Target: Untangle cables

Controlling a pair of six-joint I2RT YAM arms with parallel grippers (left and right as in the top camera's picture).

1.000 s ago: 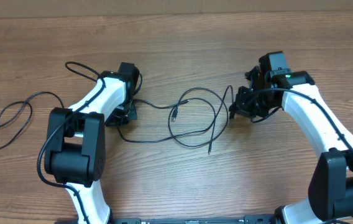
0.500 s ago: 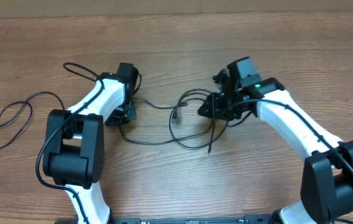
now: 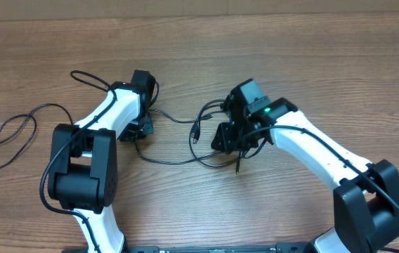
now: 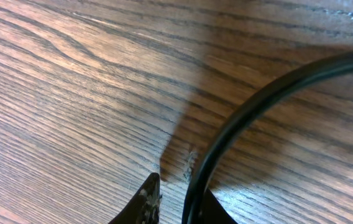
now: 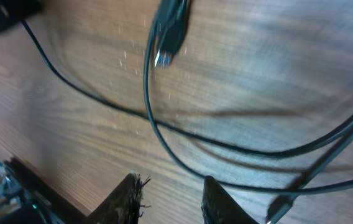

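Overhead, we see the right tool (image 3: 222, 138) has swung in over the looped cables (image 5: 146, 87), just right of their plug (image 3: 196, 132), fingers narrowly apart and empty. The left tool (image 3: 143, 128), left of the plug, straddles one cord; we cannot tell whether it grips. A fresh grasp looks near.

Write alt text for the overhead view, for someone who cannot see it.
A robot's right gripper hovers over a loose tangle of thin black cables at the middle of a wooden table, while its left gripper sits at the tangle's left end. Another thin black cable curls near the table's left edge.
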